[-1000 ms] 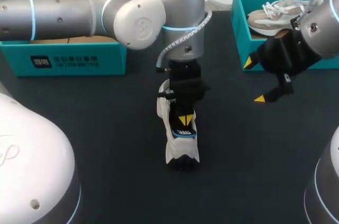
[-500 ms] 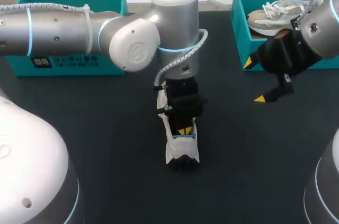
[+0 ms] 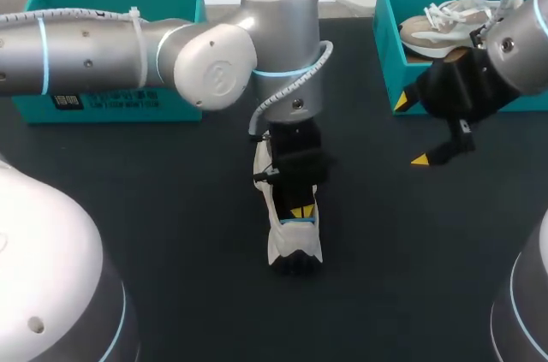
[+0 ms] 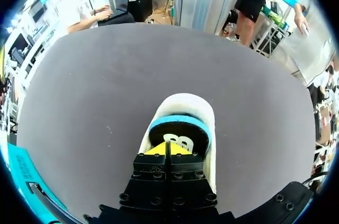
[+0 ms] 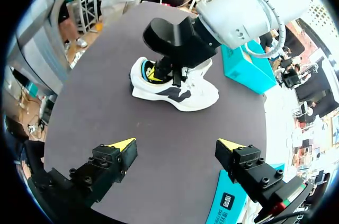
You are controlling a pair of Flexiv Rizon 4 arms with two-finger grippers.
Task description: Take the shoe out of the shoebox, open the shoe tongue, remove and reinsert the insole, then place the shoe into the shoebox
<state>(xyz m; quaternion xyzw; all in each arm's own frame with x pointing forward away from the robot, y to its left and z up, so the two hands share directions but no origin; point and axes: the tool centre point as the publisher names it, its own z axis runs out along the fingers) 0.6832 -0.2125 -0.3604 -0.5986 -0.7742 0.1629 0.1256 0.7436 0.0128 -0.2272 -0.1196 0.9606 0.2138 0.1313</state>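
A white shoe [image 3: 294, 242] with dark side markings stands on the black table near the middle, its heel end toward me. My left gripper [image 3: 300, 211] is shut, its yellow tips pressed together and lowered into the shoe's heel opening. In the left wrist view the gripper [image 4: 168, 150] rests over the black, blue-edged insole heel [image 4: 180, 135] inside the shoe [image 4: 183, 106]; nothing shows between the tips. My right gripper [image 3: 409, 131] hangs open above the table beside the right shoebox [image 3: 387, 45]. From the right wrist, the shoe [image 5: 180, 94] lies well ahead of that open gripper [image 5: 176, 145].
The teal right shoebox holds a second, beige shoe [image 3: 445, 24]. Another teal box [image 3: 111, 98] stands at the back left, partly behind my left arm. Bare black tabletop [image 3: 171, 234] lies around the white shoe.
My left arm has shifted a little left and lowered, bringing its shut tips deeper into the shoe's heel opening. The right arm has not moved.
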